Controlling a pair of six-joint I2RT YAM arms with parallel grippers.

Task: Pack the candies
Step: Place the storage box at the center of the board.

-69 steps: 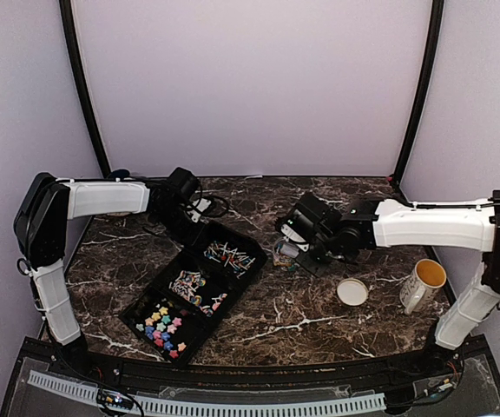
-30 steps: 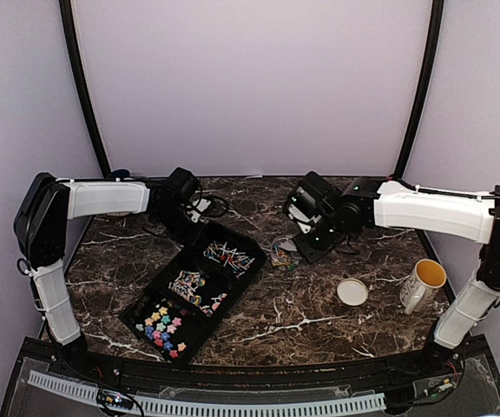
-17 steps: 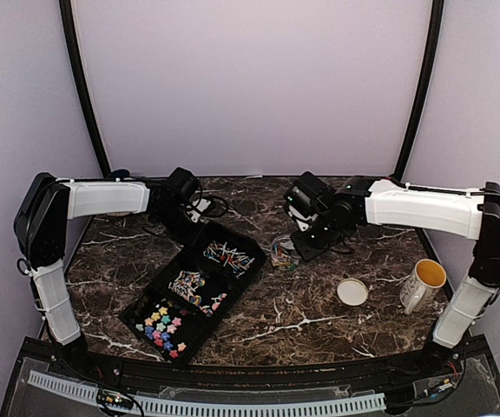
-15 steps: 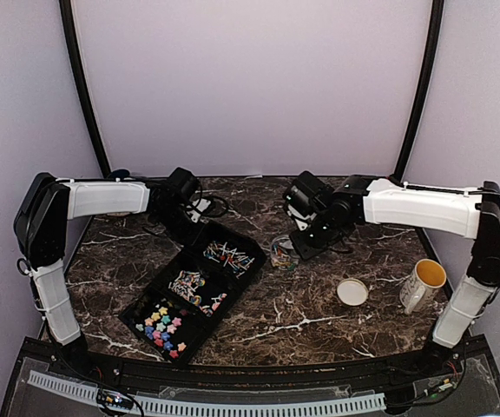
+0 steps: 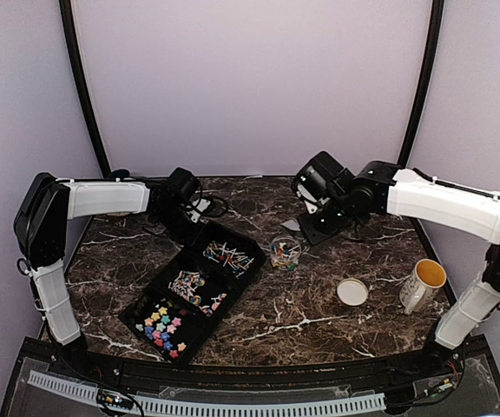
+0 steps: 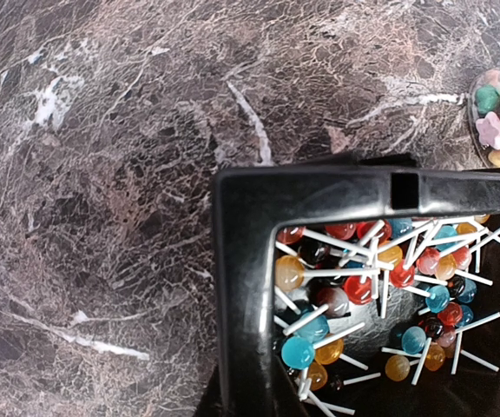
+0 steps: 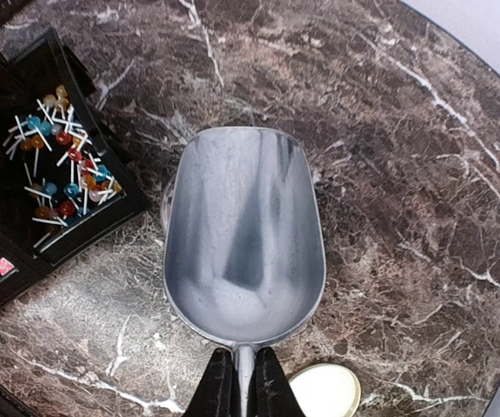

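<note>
Right gripper (image 7: 241,378) was clamped tight on the empty silver metal scoop (image 7: 243,234), its length aimed far-left. The bright star-shaped candies (image 5: 164,327) sat in the black plastic tray (image 6: 319,187), off to its near-left.

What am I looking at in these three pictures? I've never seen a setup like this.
Two robot arms are bolted at the near edge of a marble table. One picture looks down from above and behind them. The other two come from a camera on each wrist. On the table sit a black tray with three compartments of candies, a small clear jar of sweets, a round tan lid and a mug. The right gripper is shut on the handle of an empty metal scoop, held above the table. The left gripper is closed at the tray's far corner, apparently pinching its rim.
</note>
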